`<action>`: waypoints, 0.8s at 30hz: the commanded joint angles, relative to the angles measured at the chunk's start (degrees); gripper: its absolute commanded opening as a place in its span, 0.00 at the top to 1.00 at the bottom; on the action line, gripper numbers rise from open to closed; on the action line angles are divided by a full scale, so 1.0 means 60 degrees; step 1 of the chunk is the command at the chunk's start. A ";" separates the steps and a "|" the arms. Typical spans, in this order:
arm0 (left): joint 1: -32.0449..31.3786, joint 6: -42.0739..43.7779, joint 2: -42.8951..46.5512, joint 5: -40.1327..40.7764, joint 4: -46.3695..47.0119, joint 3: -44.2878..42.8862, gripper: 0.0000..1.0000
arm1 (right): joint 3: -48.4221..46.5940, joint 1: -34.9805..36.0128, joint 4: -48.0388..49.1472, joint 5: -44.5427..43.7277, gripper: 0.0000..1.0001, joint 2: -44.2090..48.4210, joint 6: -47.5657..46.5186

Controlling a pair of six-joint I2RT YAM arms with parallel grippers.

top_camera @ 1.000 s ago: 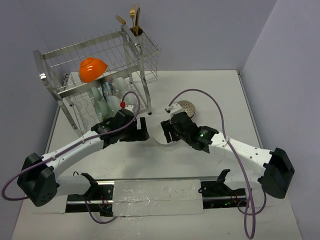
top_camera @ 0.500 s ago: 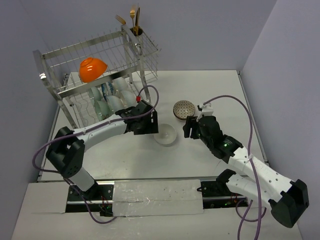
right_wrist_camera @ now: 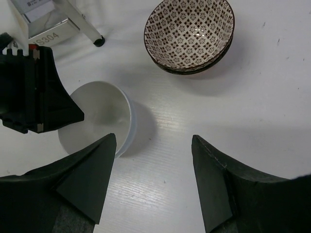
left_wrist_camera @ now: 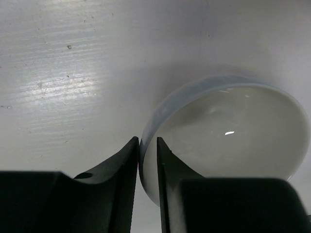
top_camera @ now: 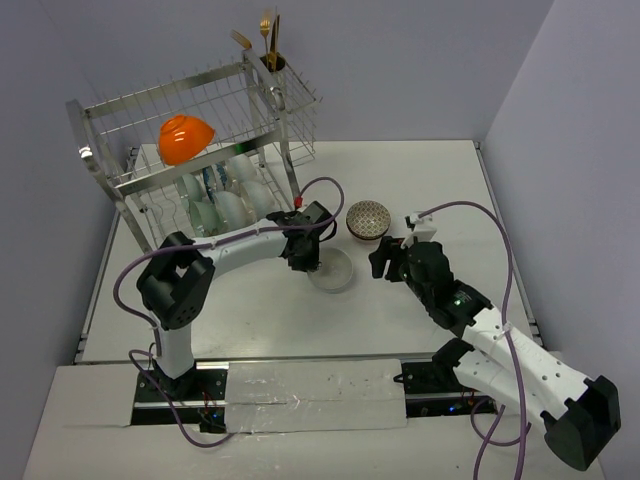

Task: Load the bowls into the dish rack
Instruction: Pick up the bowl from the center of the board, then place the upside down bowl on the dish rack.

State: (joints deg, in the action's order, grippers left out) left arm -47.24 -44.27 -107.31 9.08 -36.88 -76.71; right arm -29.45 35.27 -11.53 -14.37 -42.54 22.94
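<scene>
The white bowl (top_camera: 334, 268) sits open side up on the table, just past the rack (top_camera: 235, 110), near the front leg below the cutlery cup. The left pincer (top_camera: 311, 263) is at the edge of that bowl nearest the rack. In the left wrist view the left pincer (left_wrist_camera: 147, 143) is narrow, with one finger inside the white bowl (left_wrist_camera: 228, 145) and one outside, and the thin rim fills only part of the gap between them. It does not look fully closed on the rim, and I cannot tell how hard it presses, if at all.

So the bowl lies on the far side of this pincer from the rack. It is round, with no long side, and I think the lift must swing it back over the leg.

The right pincer (top_camera: 382, 262) is wide and holds nothing. It hangs just beside the white bowl, on the side away from the rack. The brown bowl (top_camera: 368, 218) is near it, a bit farther from the rack.

From above, the left arm hides the edge between its fingers. The brown bowl (right_wrist_camera: 189, 34) may be two stacked, which is hard to say. An orange bowl (top_camera: 185, 138) sits on the rack's top shelf. The bowls below it are packed close, and I cannot see a free slot.
</scene>
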 commanded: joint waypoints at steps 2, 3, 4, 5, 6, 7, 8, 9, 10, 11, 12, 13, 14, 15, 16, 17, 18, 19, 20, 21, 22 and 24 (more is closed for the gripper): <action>-0.0168 0.0040 -0.0016 0.0420 -0.0678 -0.0648 0.76 | 0.0148 -0.0106 0.0618 -0.0183 0.29 0.0250 0.0059; -0.0183 0.0040 -0.0001 0.0478 -0.0795 -0.0663 0.78 | 0.0177 -0.0106 0.0632 -0.0197 0.29 0.0264 0.0073; -0.0183 0.0069 0.0057 0.0508 -0.0811 -0.0677 0.80 | 0.0192 -0.0121 0.0633 -0.0198 0.28 0.0308 0.0102; -0.0183 0.0069 0.0086 0.0522 -0.0840 -0.0663 0.86 | 0.0192 -0.0121 0.0604 -0.0270 0.26 0.0323 0.0132; -0.0183 0.0083 0.0087 0.0552 -0.0855 -0.0663 0.91 | 0.0192 -0.0121 0.0603 -0.0314 0.25 0.0338 0.0132; -0.0183 0.0069 0.0087 0.0581 -0.0869 -0.0677 0.96 | 0.0192 -0.0106 0.0603 -0.0329 0.23 0.0396 0.0117; -0.0183 0.0069 0.0087 0.0625 -0.0884 -0.0706 1.00 | 0.0192 -0.0121 0.0603 -0.0344 0.20 0.0411 0.0117; -0.0168 0.0069 0.0101 0.0640 -0.0927 -0.0721 1.00 | 0.0192 -0.0121 0.0603 -0.0388 0.19 0.0440 0.0117; -0.0183 0.0083 0.0130 0.0683 -0.0957 -0.0736 1.00 | 0.0192 -0.0121 0.0589 -0.0417 0.17 0.0484 0.0132; -0.0183 0.0113 0.0145 0.0800 -0.1015 -0.0765 1.00 | 0.0206 -0.0135 0.0545 -0.0461 0.13 0.0513 0.0146; -0.0197 0.0142 0.0247 0.0873 -0.1146 -0.0867 1.00 | 0.0221 -0.0121 0.0545 -0.0548 0.12 0.0528 0.0190; -0.0197 0.0157 0.0306 0.0976 -0.1206 -0.0940 1.00 | 0.0221 -0.0135 0.0516 -0.0593 0.10 0.0572 0.0220; -0.0226 0.0229 0.0379 0.1180 -0.1279 -0.1014 1.00 | 0.0236 -0.0150 0.0501 -0.0637 0.07 0.0601 0.0234; -0.0256 0.0288 0.0539 0.1312 -0.1381 -0.1246 1.00 | 0.0236 -0.0136 0.0501 -0.0768 0.06 0.0616 0.0292; -0.0314 0.0361 0.0613 0.1459 -0.1658 -0.1423 1.00 | 0.0250 -0.0136 0.0443 -0.0841 0.05 0.0689 0.0322; -0.0373 0.0521 0.0686 0.1823 -0.1834 -0.1613 1.00 | 0.0265 -0.0136 0.0413 -0.0915 0.04 0.0733 0.0351; -0.0533 0.0654 0.0832 0.2058 -0.2010 -0.2093 1.00 | 0.0294 -0.0136 0.0413 -0.1031 0.04 0.0791 0.0381; -0.0665 0.0800 0.0906 0.2322 -0.2287 -0.2374 1.00 | 0.0309 -0.0136 0.0427 -0.1076 0.04 0.0908 0.0395; -0.0797 0.1106 0.1008 0.2614 -0.2435 -0.2638 1.00 | 0.0338 -0.0136 0.0427 -0.1135 0.04 0.0982 0.0425; -0.1044 0.1298 0.1154 0.3212 -0.2582 -0.3264 1.00 | 0.0382 -0.0136 0.0413 -0.1222 0.04 0.1040 0.0439; -0.1163 0.1517 0.1199 0.3479 -0.2728 -0.3647 1.00 | 0.0397 -0.0121 0.0413 -0.1339 0.03 0.1215 0.0454; -0.1455 0.2249 0.1229 0.4586 -0.3328 -0.4902 1.00 | 0.0513 -0.0136 0.0413 -0.1500 0.02 0.1479 0.0527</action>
State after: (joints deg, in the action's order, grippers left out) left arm -52.99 -37.10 -106.74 25.02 -54.02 -94.80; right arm -27.14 34.83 -10.35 -19.81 -36.03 24.86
